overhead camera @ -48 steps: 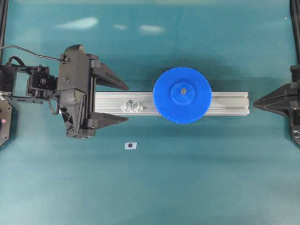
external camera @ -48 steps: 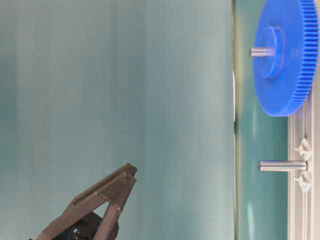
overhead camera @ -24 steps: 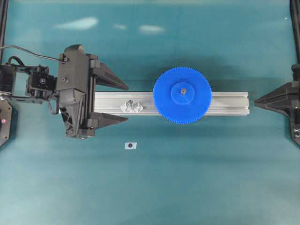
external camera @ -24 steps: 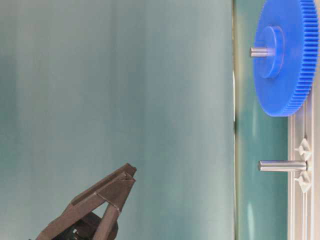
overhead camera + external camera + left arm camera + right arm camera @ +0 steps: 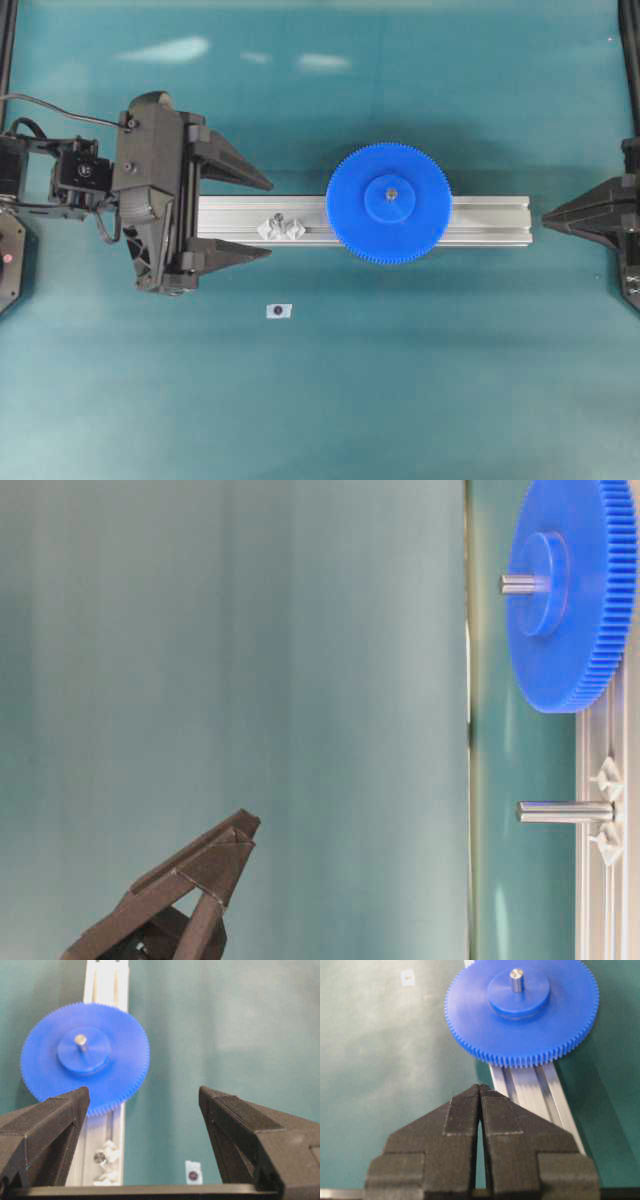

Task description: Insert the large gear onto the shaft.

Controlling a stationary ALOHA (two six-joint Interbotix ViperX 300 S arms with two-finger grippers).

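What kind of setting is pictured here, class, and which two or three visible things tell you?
Probably a robotics lab test bench: a teal work surface holds a slotted aluminium rail with a large blue gear seated on a metal pin, and a black robot pincer at each end.

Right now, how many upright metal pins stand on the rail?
2. One pokes up through the hub of the large gear; the other, bare pin stands between the clear tabs, nearer the left gripper. None seem hidden.

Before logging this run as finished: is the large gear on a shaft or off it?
On. The large gear lies flat over the rail, and a shaft pokes up through its hub; neither tool touches it.
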